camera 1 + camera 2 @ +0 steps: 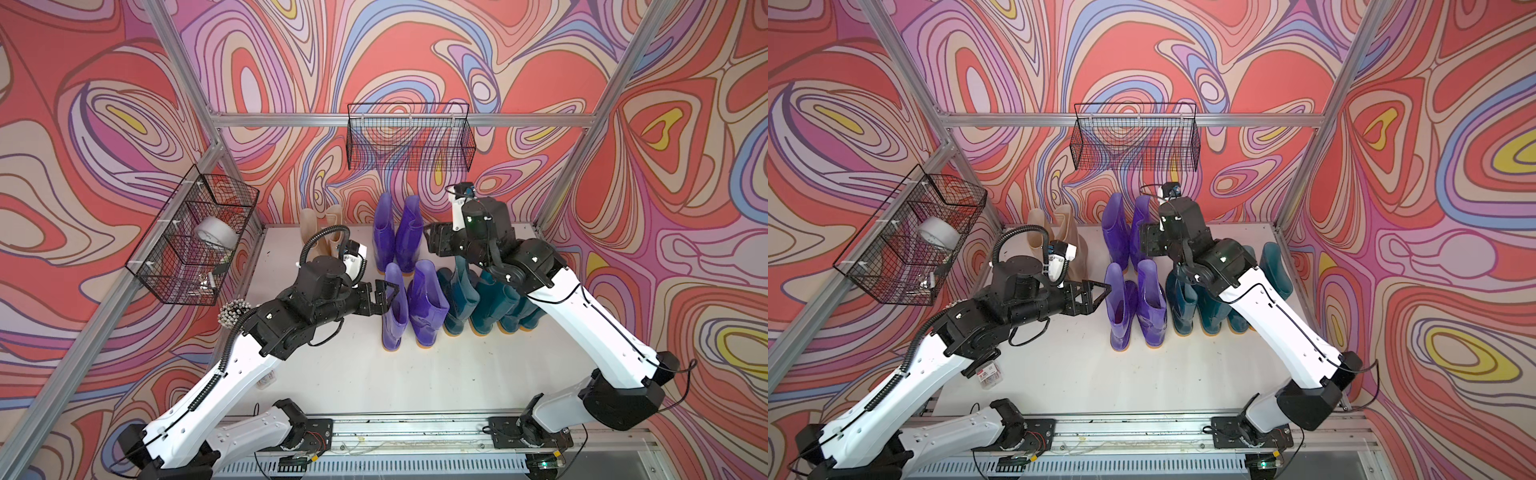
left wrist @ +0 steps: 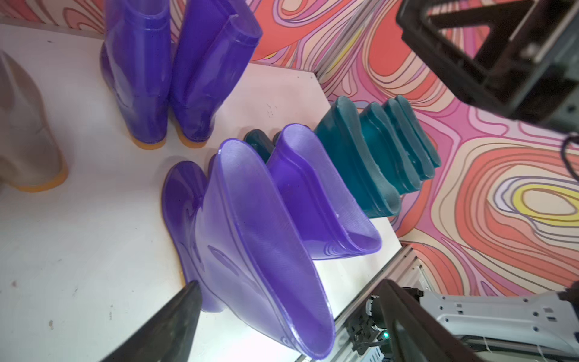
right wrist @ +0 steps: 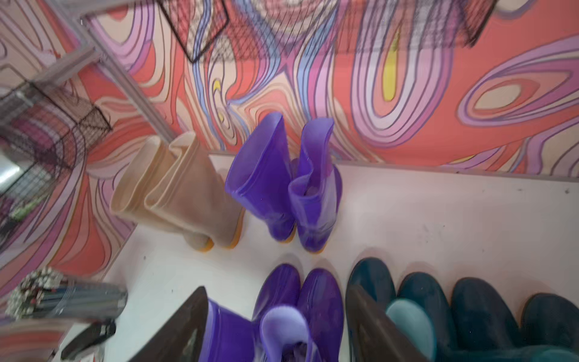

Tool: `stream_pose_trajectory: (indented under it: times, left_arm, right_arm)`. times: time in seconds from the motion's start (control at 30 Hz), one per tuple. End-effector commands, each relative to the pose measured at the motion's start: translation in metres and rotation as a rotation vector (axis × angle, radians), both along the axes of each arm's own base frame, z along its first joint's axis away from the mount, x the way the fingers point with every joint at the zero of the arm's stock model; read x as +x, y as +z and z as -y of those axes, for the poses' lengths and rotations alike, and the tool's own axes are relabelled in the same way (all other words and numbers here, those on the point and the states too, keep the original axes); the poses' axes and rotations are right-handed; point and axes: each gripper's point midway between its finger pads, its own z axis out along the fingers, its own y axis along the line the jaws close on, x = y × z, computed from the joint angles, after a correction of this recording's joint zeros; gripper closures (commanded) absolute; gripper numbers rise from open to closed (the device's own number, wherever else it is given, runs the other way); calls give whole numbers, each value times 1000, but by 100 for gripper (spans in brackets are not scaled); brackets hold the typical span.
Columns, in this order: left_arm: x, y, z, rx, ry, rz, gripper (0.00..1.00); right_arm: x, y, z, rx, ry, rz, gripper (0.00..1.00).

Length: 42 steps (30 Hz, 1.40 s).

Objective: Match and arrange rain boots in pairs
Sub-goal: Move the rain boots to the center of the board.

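Left wrist view: left fingers spread around 1 purple boot.

Left arm, right arm: white shells, black joints, small screws. Corrugated black conduit on left, thin black cable on right. Left tool: black triangular fingers.
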Motion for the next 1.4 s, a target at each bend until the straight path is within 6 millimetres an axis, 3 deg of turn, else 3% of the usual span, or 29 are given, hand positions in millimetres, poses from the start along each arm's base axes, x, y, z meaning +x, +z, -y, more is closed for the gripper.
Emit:
stream_pose_trajectory:
  times: [0.0,0.1,0.2,0.43,0.83,0.97,1.13,1.37]
  left_arm:
    - [5,8,-16,11,93,26,8]
    - [8,-4,-21,63,125,-21,8]
    - [10,-5,-38,112,186,15,8]
    - [-3,12,-78,159,265,94,4]
    - [-10,7,-80,136,253,102,3]
    - [-13,6,-81,132,245,105,3]
    - [-15,7,-82,130,242,122,3]
    - [-17,4,-80,118,225,122,3]
  right_arm:
    - [-28,-44,-12,-79,89,-171,27]
    - [-39,-60,-30,-76,144,-234,29]
    - [-51,-66,-50,-67,203,-279,30]
    - [-66,-92,-50,-115,195,-387,28]
    - [-79,-124,-62,-156,210,-459,26]
    - [-72,-122,-44,-248,128,-402,27]
    - [-71,-146,-45,-320,133,-448,36]
    - [-63,-131,-14,-398,6,-379,37]
